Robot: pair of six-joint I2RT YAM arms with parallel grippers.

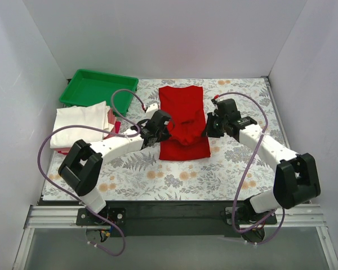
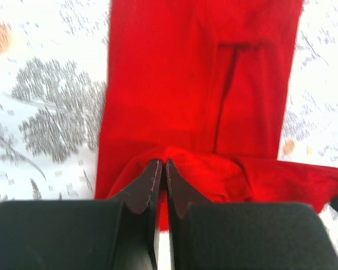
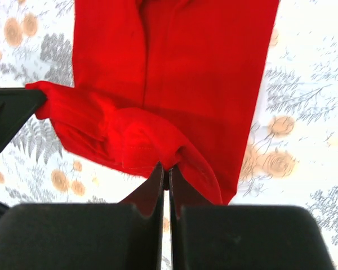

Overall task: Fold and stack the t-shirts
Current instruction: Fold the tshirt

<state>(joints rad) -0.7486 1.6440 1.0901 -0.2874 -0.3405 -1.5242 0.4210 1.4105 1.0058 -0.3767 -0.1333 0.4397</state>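
A red t-shirt (image 1: 182, 107) lies as a long folded strip in the middle of the table; its near part is lifted and bunched between both grippers. My left gripper (image 1: 164, 125) is shut on the shirt's lifted left edge (image 2: 197, 169). My right gripper (image 1: 209, 128) is shut on its lifted right edge (image 3: 152, 146). A cream-white t-shirt (image 1: 79, 124) lies folded at the left on top of a red one (image 1: 111, 117), of which only an edge shows.
A green plastic tray (image 1: 98, 87) stands at the back left, just behind the pile of shirts. White walls close in the floral table cover (image 1: 174, 180) on the left, back and right.
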